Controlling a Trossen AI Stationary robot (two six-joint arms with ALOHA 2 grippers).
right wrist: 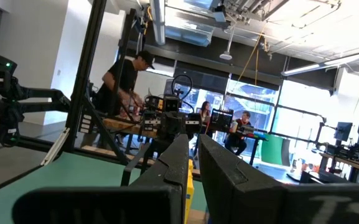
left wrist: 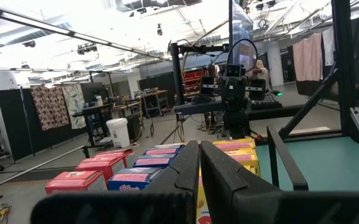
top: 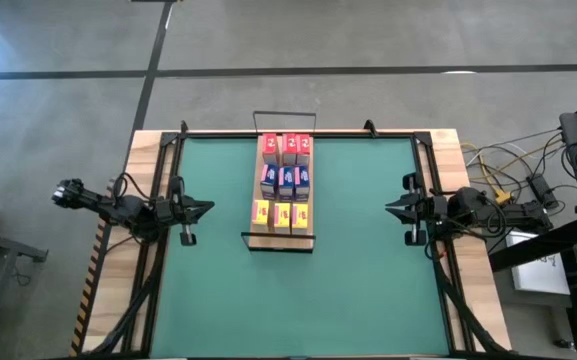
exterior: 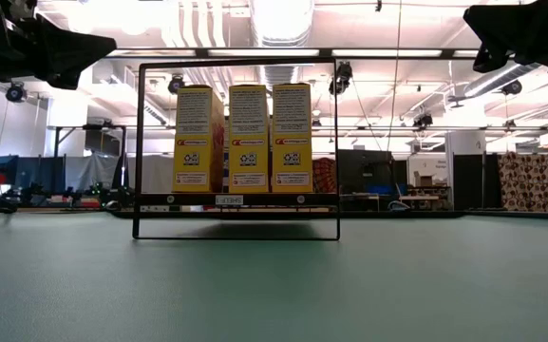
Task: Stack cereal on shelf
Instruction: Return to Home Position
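The shelf [top: 279,241], a light-wood board with a black wire frame [exterior: 141,152], lies on the middle of the green mat. The cereal boxes stand on it in three rows of three: red [top: 286,148] at the far end, blue [top: 286,181] in the middle, yellow [top: 281,214] nearest. In the low view only the yellow row [exterior: 248,138] shows. My left gripper [top: 211,209] hovers shut over the mat's left edge, pointing at the boxes [left wrist: 145,168]. My right gripper [top: 387,208] hovers shut over the right edge, facing it. Neither touches anything.
Bare green mat [top: 368,290] lies on both sides of the shelf and in front of it. Cables and equipment [top: 538,190] sit past the table's right edge. People work at benches [right wrist: 126,81] in the room beyond.
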